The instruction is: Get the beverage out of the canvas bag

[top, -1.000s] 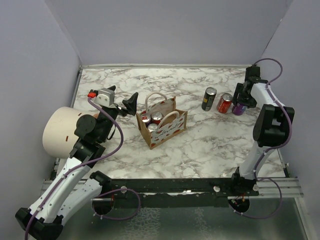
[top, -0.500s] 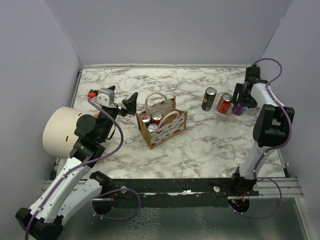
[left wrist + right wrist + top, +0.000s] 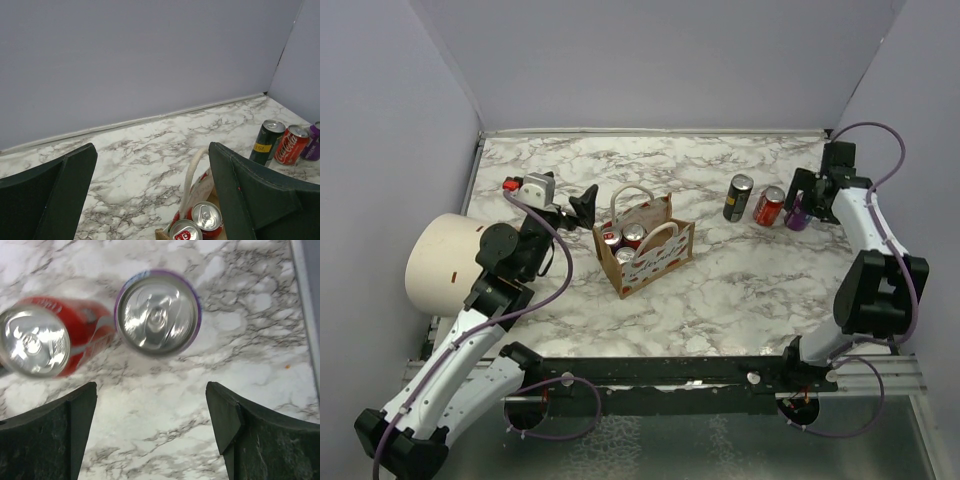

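Desk [image 3: 750,290]: walls at back and both sides; three cans on the marble between canvas bag [image 3: 650,262] and right wall. Bag left of centre: brown, boxy, white loop handles up, white band with red spots; beverage cans [image 3: 623,238] upright inside. Left tool [image 3: 152,195] spread wide, empty, just left of bag. Right tool [image 3: 150,430] spread wide, empty, over purple can [image 3: 158,312] beside red can [image 3: 45,340], near right wall.

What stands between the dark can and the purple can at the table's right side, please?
The red cola can stands between the dark can and the purple can, as the top external view shows.
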`<move>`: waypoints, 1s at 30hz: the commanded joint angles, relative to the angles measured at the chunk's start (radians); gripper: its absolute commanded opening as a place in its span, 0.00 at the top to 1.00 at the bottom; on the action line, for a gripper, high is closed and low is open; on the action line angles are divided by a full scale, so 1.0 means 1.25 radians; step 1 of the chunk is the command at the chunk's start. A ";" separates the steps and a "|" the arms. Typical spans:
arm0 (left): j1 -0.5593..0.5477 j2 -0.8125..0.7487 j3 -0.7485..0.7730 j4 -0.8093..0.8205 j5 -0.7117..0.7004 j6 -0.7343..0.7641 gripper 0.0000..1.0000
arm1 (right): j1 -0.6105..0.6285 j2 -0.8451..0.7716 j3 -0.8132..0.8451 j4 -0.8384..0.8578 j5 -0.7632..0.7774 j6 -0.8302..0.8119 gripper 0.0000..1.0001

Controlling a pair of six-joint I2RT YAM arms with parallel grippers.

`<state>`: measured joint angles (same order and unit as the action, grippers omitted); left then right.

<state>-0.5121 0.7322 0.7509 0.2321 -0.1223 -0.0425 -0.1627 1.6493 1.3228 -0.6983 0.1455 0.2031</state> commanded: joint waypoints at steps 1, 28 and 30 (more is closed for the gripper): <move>0.013 0.004 -0.005 0.020 -0.002 -0.003 0.03 | -0.001 -0.165 -0.153 0.073 -0.174 0.057 0.11; 0.032 0.026 -0.005 0.024 0.011 -0.016 0.03 | 0.478 -0.318 0.017 -0.014 -0.235 0.145 0.26; 0.032 0.027 -0.005 0.024 0.011 -0.016 0.03 | 0.524 -0.255 0.090 -0.020 -0.219 0.134 0.28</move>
<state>-0.4786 0.7654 0.7494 0.2340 -0.1204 -0.0547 0.3969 1.2201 1.2747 -0.6716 -0.2470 0.4046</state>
